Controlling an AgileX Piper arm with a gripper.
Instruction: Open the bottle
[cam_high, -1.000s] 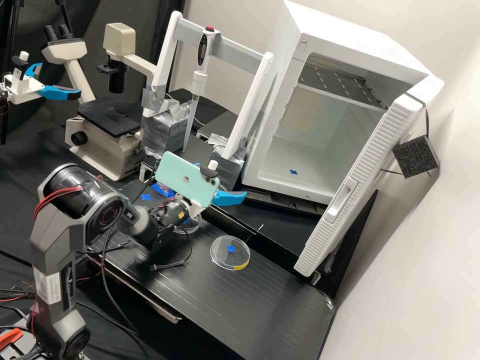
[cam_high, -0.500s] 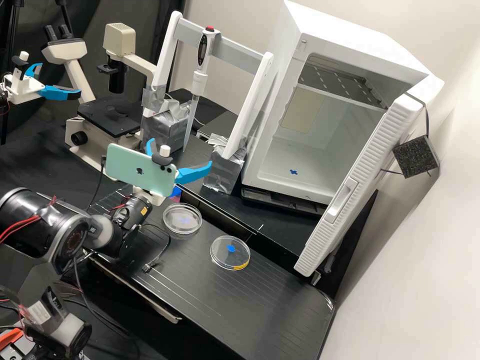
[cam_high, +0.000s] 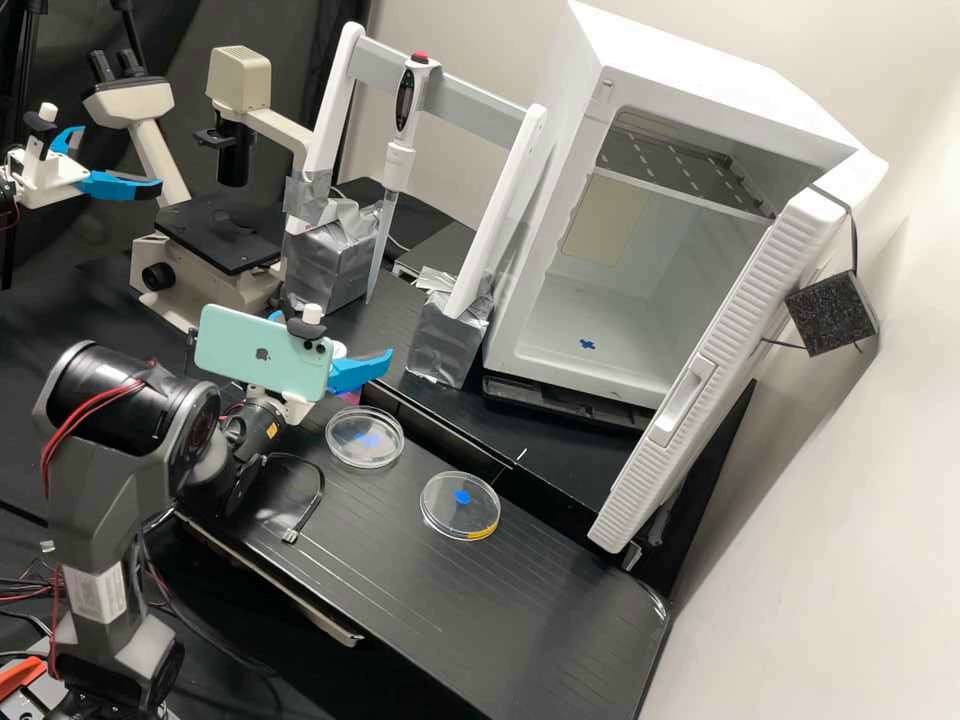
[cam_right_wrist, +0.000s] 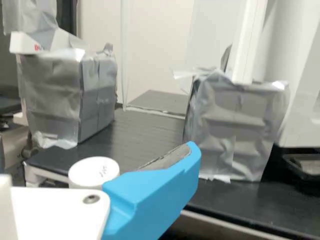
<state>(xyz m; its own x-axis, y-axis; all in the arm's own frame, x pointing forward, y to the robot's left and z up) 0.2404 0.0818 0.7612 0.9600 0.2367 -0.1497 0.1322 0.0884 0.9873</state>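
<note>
End effector (cam_high: 334, 338) near bottle (cam_right_wrist: 82, 185); round, flat white cap (cam_right_wrist: 92, 169), dark-marked.

Laboratory setting, indicated by a microscope (cam_high: 219, 238), a pipette (cam_high: 398, 165) held upright in a white stand (cam_high: 497, 215), and two clear petri dishes (cam_high: 364, 437) on a black desk (cam_high: 450, 590).

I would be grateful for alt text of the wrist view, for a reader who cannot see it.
A round white cap appears beside a bright blue robot finger, close to the camera. Beyond them, two silver-wrapped boxes stand on a black surface.
</note>
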